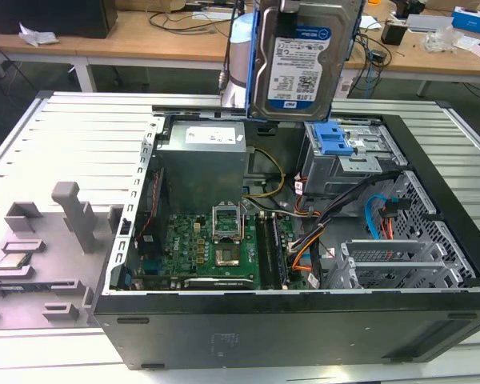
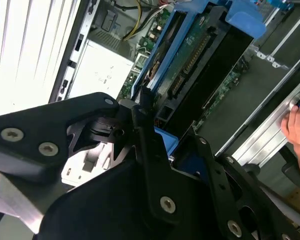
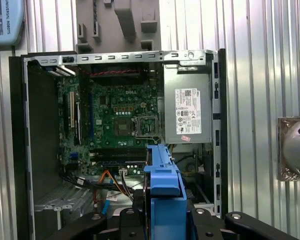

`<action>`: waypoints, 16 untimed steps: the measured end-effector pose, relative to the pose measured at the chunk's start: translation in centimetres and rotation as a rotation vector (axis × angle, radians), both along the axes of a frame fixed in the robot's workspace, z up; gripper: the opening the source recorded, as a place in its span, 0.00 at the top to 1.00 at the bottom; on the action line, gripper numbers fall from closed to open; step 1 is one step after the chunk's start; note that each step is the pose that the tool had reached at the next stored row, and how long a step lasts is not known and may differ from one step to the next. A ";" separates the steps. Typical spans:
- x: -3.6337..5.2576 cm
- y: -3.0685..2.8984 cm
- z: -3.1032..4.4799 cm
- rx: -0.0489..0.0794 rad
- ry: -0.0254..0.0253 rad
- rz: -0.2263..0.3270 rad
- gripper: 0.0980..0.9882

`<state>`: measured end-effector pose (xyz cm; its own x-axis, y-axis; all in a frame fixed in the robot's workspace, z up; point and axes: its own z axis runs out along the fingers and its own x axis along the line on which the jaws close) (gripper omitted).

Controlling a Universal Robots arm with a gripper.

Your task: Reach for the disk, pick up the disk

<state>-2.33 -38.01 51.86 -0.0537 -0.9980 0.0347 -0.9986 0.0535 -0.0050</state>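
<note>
Exterior view: the disk (image 1: 302,60), a flat silver hard drive with a white-and-blue barcode label and a blue plastic frame along its sides, hangs upright in the air at the top of the picture, well above an open black computer case (image 1: 304,320) that lies on its side on a ribbed metal bench (image 1: 72,136). Inside the case lie a green motherboard (image 1: 216,248), a grey power supply (image 1: 202,156), a bundle of orange and black cables, and a blue bracket (image 1: 334,140) on a grey metal drive cage. A small silver chip (image 1: 12,262) rests in a grey holder toward the exterior view's left. In the second wrist view the black gripper (image 2: 157,137) has its jaws pressed against the blue frame of the disk, pinching one end of it, with the drive's circuit board and connector facing the camera; a person's fingers (image 2: 297,127) show at the picture's edge. In the first wrist view the blue edge of the disk (image 3: 163,175) stands upright in the jaws, above the open case.
</note>
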 end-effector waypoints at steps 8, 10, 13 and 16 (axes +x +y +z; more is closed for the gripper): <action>2.02 0.00 0.00 0.000 0.0000 0.000 0.70; 2.16 0.00 0.00 0.000 0.0000 0.000 0.70; 2.16 0.00 0.00 0.000 0.0000 0.000 0.70; 2.17 0.00 0.00 0.000 0.0000 0.000 0.70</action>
